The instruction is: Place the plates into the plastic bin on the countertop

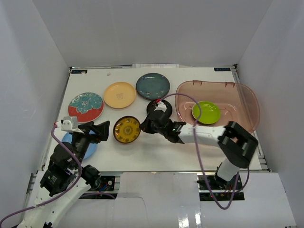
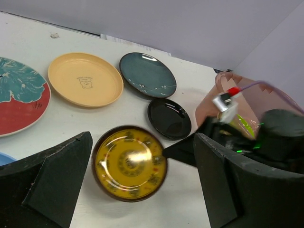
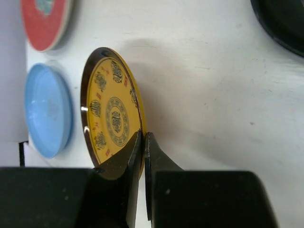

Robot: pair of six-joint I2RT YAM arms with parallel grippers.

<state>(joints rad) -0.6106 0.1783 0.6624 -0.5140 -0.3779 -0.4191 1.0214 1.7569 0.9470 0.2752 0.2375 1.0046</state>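
Right claw (image 3: 143, 138) is closed to a sliver on the rim of the yellow patterned plate (image 3: 114, 121), centre-left of the overhead frame. I judge the grasp in hand; next I must lift it rightward, clearing the plastic bin (image 1: 213, 83) wall.
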